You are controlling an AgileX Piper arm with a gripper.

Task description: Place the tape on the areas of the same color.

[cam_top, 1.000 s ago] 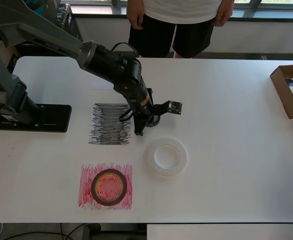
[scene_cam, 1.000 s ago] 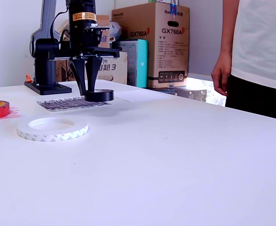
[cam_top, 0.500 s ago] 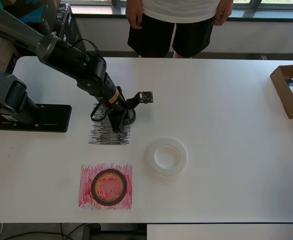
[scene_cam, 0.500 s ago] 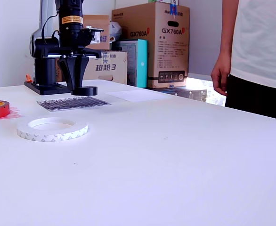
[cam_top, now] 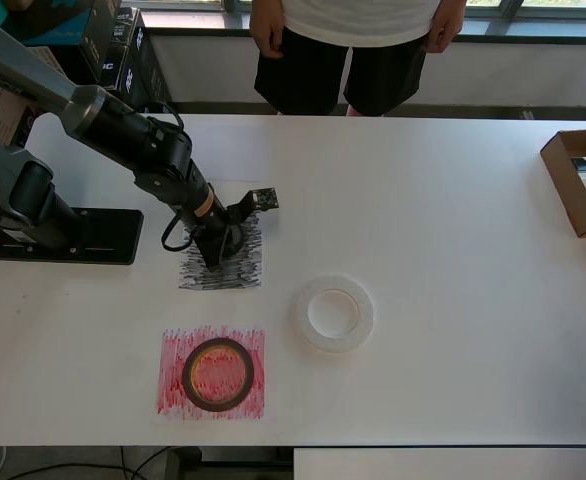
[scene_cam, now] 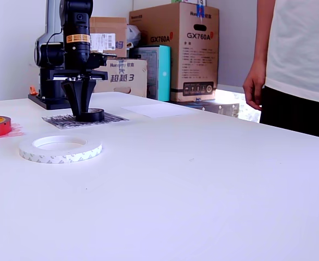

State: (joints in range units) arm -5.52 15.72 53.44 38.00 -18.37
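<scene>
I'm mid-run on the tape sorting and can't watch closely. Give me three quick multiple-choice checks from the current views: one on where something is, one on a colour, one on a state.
1. Where is the black tape roll?
A. On the red patch
B. Over the black scribbled patch, at the hand
C. In the cardboard box

2. What colour is the patch under the reddish-brown roll?
A. Red
B. Black
C. Blue

3. What is the state of the white translucent roll?
A. Held in the hand
B. Standing on edge
C. Lying flat on bare table, untouched

Answers:
1 B: the exterior view shows the black tape roll low over the black scribbled patch, between the fingers of the hand.
2 A: overhead, the reddish-brown roll lies within the red scribbled patch.
3 C: the white translucent roll lies flat on the table, clear of the hand.
</scene>
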